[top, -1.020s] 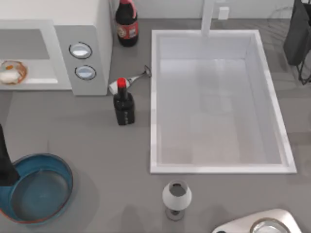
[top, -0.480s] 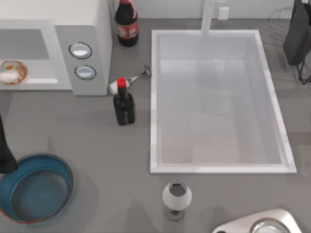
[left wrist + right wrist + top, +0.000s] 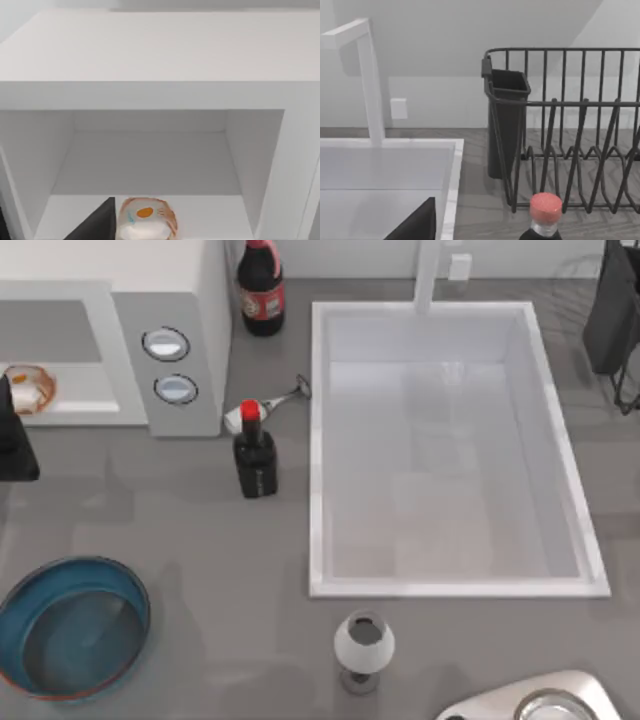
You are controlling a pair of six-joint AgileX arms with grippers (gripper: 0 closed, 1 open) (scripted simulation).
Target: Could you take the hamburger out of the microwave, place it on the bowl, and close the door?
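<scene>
The hamburger (image 3: 146,223) is seen on the floor of the open microwave (image 3: 180,300) at the tabletop's far-left corner, with the left gripper (image 3: 14,445) held just before the cavity mouth; whether its jaws are apart cannot be told. The bowl (image 3: 75,628) is set at the near-left corner.

A large boxy white microwave (image 3: 160,60) is seen front-on, its light grey cavity open. A small off-white hamburger (image 3: 146,225) with an orange spot is seen on the cavity floor at 6 o'clock.
</scene>
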